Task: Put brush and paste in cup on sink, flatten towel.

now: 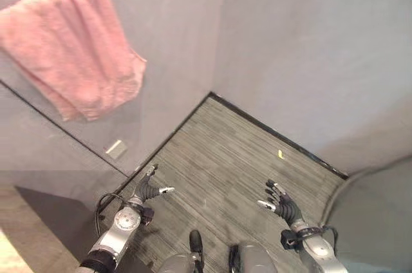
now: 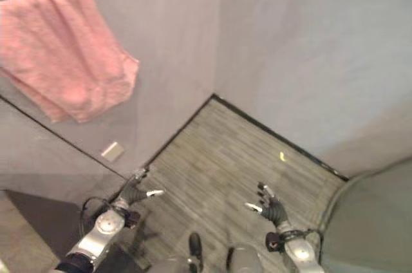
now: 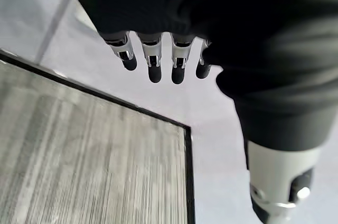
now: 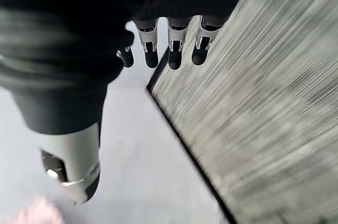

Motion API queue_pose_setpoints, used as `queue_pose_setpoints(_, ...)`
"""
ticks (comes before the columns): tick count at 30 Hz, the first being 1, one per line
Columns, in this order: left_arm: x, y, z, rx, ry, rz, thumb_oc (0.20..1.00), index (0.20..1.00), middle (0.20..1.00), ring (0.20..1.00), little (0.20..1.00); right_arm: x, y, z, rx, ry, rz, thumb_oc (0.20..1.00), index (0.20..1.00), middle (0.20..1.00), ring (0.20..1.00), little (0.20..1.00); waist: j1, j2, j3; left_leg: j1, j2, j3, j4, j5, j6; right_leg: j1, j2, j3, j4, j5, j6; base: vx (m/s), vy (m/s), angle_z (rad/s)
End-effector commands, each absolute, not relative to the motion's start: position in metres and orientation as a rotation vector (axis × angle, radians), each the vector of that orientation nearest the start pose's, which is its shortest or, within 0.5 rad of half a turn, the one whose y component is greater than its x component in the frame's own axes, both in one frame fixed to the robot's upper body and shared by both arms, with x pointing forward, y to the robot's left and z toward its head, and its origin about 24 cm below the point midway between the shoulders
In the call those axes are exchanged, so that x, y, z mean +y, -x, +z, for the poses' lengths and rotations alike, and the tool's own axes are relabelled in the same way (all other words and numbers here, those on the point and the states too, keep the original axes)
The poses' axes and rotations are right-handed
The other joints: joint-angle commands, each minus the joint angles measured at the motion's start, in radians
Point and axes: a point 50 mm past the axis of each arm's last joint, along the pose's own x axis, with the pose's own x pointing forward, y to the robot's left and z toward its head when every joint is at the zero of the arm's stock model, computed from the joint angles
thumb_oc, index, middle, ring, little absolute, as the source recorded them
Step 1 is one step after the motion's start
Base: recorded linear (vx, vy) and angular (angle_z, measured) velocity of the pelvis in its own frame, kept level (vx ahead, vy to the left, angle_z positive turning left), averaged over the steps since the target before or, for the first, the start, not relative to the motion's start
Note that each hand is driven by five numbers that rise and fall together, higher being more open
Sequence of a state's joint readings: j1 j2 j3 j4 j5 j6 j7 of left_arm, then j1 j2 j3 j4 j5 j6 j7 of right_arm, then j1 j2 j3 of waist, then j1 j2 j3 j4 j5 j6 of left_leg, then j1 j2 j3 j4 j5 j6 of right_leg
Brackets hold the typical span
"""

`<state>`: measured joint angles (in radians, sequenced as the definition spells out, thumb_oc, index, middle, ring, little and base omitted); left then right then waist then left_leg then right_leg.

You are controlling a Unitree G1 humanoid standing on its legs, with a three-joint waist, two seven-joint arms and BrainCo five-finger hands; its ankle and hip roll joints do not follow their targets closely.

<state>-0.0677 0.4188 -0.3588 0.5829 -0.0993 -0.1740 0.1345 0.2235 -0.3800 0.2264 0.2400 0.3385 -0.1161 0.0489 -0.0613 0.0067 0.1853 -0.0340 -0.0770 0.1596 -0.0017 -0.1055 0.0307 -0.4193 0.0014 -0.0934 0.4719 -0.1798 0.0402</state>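
I saw the pink towel point(image 1: 67, 51) hanging bunched on the wall, high above my left hand point(image 1: 149, 188), the closer one, while my right hand point(image 1: 282, 203) was well apart from the towel, both with loose fingers, holding nothing.

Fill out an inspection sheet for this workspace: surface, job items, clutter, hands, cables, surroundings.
Surface: grey striped carpet floor, edged by a black baseboard strip.
Job's things: pink terry towel hanging bunched and uneven on the grey wall.
Clutter: small yellow scrap on the carpet.
Hands: left hand open, holding nothing, low over the floor; right hand open, also holding nothing.
Cables: black cables looping by both wrists.
Surroundings: small pale rectangular plate on the wall below the towel.
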Motion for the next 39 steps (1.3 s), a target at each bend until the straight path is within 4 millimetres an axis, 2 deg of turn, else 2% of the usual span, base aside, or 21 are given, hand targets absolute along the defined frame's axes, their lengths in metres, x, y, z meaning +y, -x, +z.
queue_pose_setpoints(1, 0.201, -0.239, -0.038, 0.268, -0.441, -0.143, 1.0, 1.0, 1.0, 1.0, 1.0, -0.21, -0.18, -0.037, 0.331, 0.064, 0.097, 1.0, 1.0, 1.0, 1.0, 1.0, -0.056, -0.025, 0.02, 0.026, 0.032, -0.027, 0.04, 0.075, -0.024, 0.108, -0.006, 0.095, -0.348, 0.233, 0.112, 0.43, 0.027, 0.89)
queue_pose_setpoints(3, 0.197, -0.239, -0.04, 0.272, -0.458, -0.159, 1.0, 1.0, 1.0, 1.0, 1.0, -0.214, -0.175, -0.036, 0.335, 0.082, 0.1, 1.0, 1.0, 1.0, 1.0, 1.0, -0.08, -0.021, 0.024, 0.069, 0.021, -0.075, 0.041, 0.055, -0.029, 0.082, -0.022, 0.092, -0.436, 0.283, 0.127, 0.5, 0.001, 1.3)
queue_pose_setpoints(6, 0.192, -0.239, -0.044, 0.279, -0.457, -0.173, 1.0, 1.0, 1.0, 1.0, 1.0, -0.215, -0.175, -0.037, 0.344, 0.113, 0.116, 1.0, 1.0, 1.0, 1.0, 1.0, -0.097, -0.017, 0.024, 0.106, 0.001, -0.144, 0.064, 0.036, -0.033, 0.074, -0.031, 0.136, -0.419, 0.312, 0.138, 0.37, -0.05, 1.21)
queue_pose_setpoints(9, 0.192, -0.235, -0.048, 0.295, -0.456, -0.17, 1.0, 1.0, 1.0, 1.0, 1.0, -0.212, -0.179, -0.035, 0.34, 0.13, 0.152, 1.0, 1.0, 1.0, 1.0, 1.0, -0.094, -0.013, 0.005, 0.14, 0.001, -0.183, 0.093, 0.027, -0.048, 0.102, -0.021, 0.14, -0.371, 0.311, 0.117, 0.35, -0.119, 1.29)
queue_pose_setpoints(12, 0.194, -0.232, -0.051, 0.315, -0.443, -0.159, 1.0, 1.0, 1.0, 1.0, 1.0, -0.214, -0.182, -0.034, 0.336, 0.145, 0.156, 1.0, 1.0, 1.0, 1.0, 1.0, -0.091, -0.003, -0.017, 0.147, 0.024, -0.194, 0.123, 0.034, -0.073, 0.122, -0.023, 0.103, -0.358, 0.298, 0.105, 0.31, -0.174, 0.77)
queue_pose_setpoints(13, 0.197, -0.229, -0.054, 0.332, -0.425, -0.141, 1.0, 1.0, 1.0, 1.0, 1.0, -0.217, -0.182, -0.033, 0.335, 0.146, 0.153, 1.0, 1.0, 1.0, 1.0, 1.0, -0.088, 0.005, -0.027, 0.12, 0.062, -0.159, 0.221, 0.079, -0.118, 0.166, -0.023, 0.05, -0.366, 0.272, 0.088, 0.27, -0.228, 0.25)
queue_pose_setpoints(14, 0.198, -0.23, -0.053, 0.332, -0.425, -0.131, 1.0, 1.0, 1.0, 1.0, 1.0, -0.219, -0.184, -0.032, 0.329, 0.143, 0.145, 1.0, 1.0, 1.0, 1.0, 1.0, -0.089, -0.006, -0.023, 0.068, 0.097, -0.108, 0.326, 0.121, -0.141, 0.191, -0.031, 0.024, -0.371, 0.259, 0.074, 0.29, -0.294, 0.99)
queue_pose_setpoints(16, 0.202, -0.237, -0.047, 0.308, -0.435, -0.113, 1.0, 1.0, 1.0, 1.0, 1.0, -0.221, -0.189, -0.028, 0.315, 0.164, 0.142, 1.0, 1.0, 1.0, 1.0, 1.0, -0.079, -0.034, 0.001, -0.036, 0.136, -0.039, 0.462, 0.136, -0.141, 0.208, -0.045, -0.002, -0.37, 0.238, 0.053, 0.09, -0.216, 0.94)
queue_pose_setpoints(17, 0.202, -0.241, -0.045, 0.302, -0.437, -0.108, 1.0, 1.0, 1.0, 1.0, 1.0, -0.222, -0.19, -0.028, 0.314, 0.169, 0.133, 1.0, 1.0, 1.0, 1.0, 1.0, -0.083, -0.045, 0.004, -0.059, 0.189, 0.029, 0.451, 0.138, -0.13, 0.217, -0.058, -0.021, -0.37, 0.225, 0.048, 0.08, -0.149, 0.03)
queue_pose_setpoints(18, 0.202, -0.243, -0.044, 0.303, -0.445, -0.11, 1.0, 1.0, 1.0, 1.0, 1.0, -0.223, -0.19, -0.028, 0.315, 0.177, 0.124, 1.0, 1.0, 1.0, 1.0, 1.0, -0.095, -0.049, 0.002, -0.047, 0.271, 0.119, 0.399, 0.13, -0.122, 0.228, -0.065, -0.044, -0.371, 0.21, 0.049, 0.1, -0.042, 0.1)
queue_pose_setpoints(19, 0.202, -0.243, -0.045, 0.305, -0.447, -0.109, 1.0, 1.0, 1.0, 1.0, 1.0, -0.225, -0.189, -0.027, 0.316, 0.192, 0.119, 1.0, 1.0, 1.0, 1.0, 1.0, -0.092, -0.051, -0.001, -0.043, 0.289, 0.144, 0.342, 0.125, -0.125, 0.239, -0.069, -0.052, -0.378, 0.204, 0.054, 0.13, 0.062, 0.38)
queue_pose_setpoints(20, 0.204, -0.24, -0.048, 0.319, -0.45, -0.098, 1.0, 1.0, 1.0, 1.0, 1.0, -0.228, -0.189, -0.026, 0.312, 0.209, 0.117, 1.0, 1.0, 1.0, 1.0, 1.0, -0.081, -0.046, -0.004, -0.037, 0.274, 0.114, 0.27, 0.122, -0.125, 0.243, -0.07, -0.055, -0.376, 0.197, 0.066, 0.12, 0.112, 0.46)
queue_pose_setpoints(22, 0.208, -0.235, -0.05, 0.334, -0.434, -0.084, 1.0, 1.0, 1.0, 1.0, 1.0, -0.229, -0.19, -0.027, 0.321, 0.185, 0.101, 1.0, 1.0, 1.0, 1.0, 1.0, -0.07, -0.048, -0.014, -0.014, 0.274, 0.05, 0.242, 0.125, -0.135, 0.231, -0.071, -0.046, -0.358, 0.201, 0.071, 0.09, 0.111, -0.16)
queue_pose_setpoints(24, 0.212, -0.23, -0.055, 0.358, -0.44, -0.082, 1.0, 1.0, 1.0, 1.0, 1.0, -0.229, -0.193, -0.026, 0.313, 0.176, 0.111, 1.0, 1.0, 1.0, 1.0, 1.0, -0.061, -0.05, -0.016, -0.009, 0.226, -0.017, 0.194, 0.07, -0.123, 0.223, -0.078, -0.019, -0.345, 0.208, 0.084, 0.03, 0.134, -0.58)
queue_pose_setpoints(25, 0.212, -0.23, -0.055, 0.358, -0.441, -0.082, 1.0, 1.0, 1.0, 1.0, 1.0, -0.228, -0.193, -0.026, 0.312, 0.175, 0.111, 1.0, 1.0, 1.0, 1.0, 1.0, -0.062, -0.051, -0.019, -0.011, 0.223, -0.017, 0.191, 0.074, -0.123, 0.221, -0.08, -0.019, -0.346, 0.21, 0.084, 0.01, 0.145, -0.5)
queue_pose_setpoints(29, 0.215, -0.223, -0.06, 0.386, -0.496, -0.115, 1.0, 1.0, 1.0, 1.0, 1.0, -0.235, -0.193, -0.027, 0.319, 0.185, 0.07, 1.0, 1.0, 1.0, 1.0, 1.0, -0.067, -0.054, -0.011, -0.02, 0.16, -0.026, 0.172, 0.012, -0.091, 0.205, -0.128, 0.021, -0.348, 0.25, 0.117, -0.06, 0.266, 0.01)
queue_pose_setpoints(31, 0.221, -0.223, -0.058, 0.382, -0.517, -0.11, 1.0, 1.0, 1.0, 1.0, 1.0, -0.234, -0.199, -0.025, 0.303, 0.194, 0.067, 1.0, 1.0, 1.0, 1.0, 1.0, -0.059, -0.067, 0.006, -0.039, 0.121, -0.005, 0.169, -0.014, -0.07, 0.188, -0.173, 0.043, -0.406, 0.319, 0.144, -0.19, 0.351, 0.18)
queue_pose_setpoints(34, 0.224, -0.225, -0.056, 0.375, -0.51, -0.096, 1.0, 1.0, 1.0, 1.0, 1.0, -0.231, -0.207, -0.021, 0.277, 0.2, 0.077, 1.0, 1.0, 1.0, 1.0, 1.0, -0.055, -0.073, 0.021, -0.066, 0.091, 0.003, 0.158, -0.015, -0.059, 0.164, -0.214, 0.07, -0.484, 0.401, 0.173, -0.18, 0.192, -0.09)
queue_pose_setpoints(35, 0.225, -0.227, -0.055, 0.373, -0.515, -0.092, 1.0, 1.0, 1.0, 1.0, 1.0, -0.23, -0.209, -0.02, 0.268, 0.198, 0.078, 1.0, 1.0, 1.0, 1.0, 1.0, -0.06, -0.069, 0.024, -0.079, 0.092, -0.009, 0.157, -0.012, -0.056, 0.157, -0.223, 0.115, -0.499, 0.421, 0.18, -0.16, 0.131, -0.19)
queue_pose_setpoints(38, 0.228, -0.227, -0.054, 0.37, -0.531, -0.092, 1.0, 1.0, 1.0, 1.0, 1.0, -0.231, -0.211, -0.019, 0.266, 0.192, 0.075, 1.0, 1.0, 1.0, 1.0, 1.0, -0.062, -0.062, 0.027, -0.092, 0.094, -0.017, 0.16, -0.003, -0.045, 0.152, -0.188, 0.15, -0.455, 0.371, 0.163, -0.14, 0.087, 0.0)
queue_pose_setpoints(39, 0.23, -0.224, -0.055, 0.382, -0.53, -0.1, 1.0, 1.0, 1.0, 1.0, 1.0, -0.231, -0.21, -0.019, 0.266, 0.188, 0.087, 1.0, 1.0, 1.0, 1.0, 1.0, -0.05, -0.057, 0.018, -0.093, 0.095, -0.021, 0.131, 0.025, -0.042, 0.194, -0.143, 0.15, -0.381, 0.291, 0.143, -0.14, 0.083, 0.21)
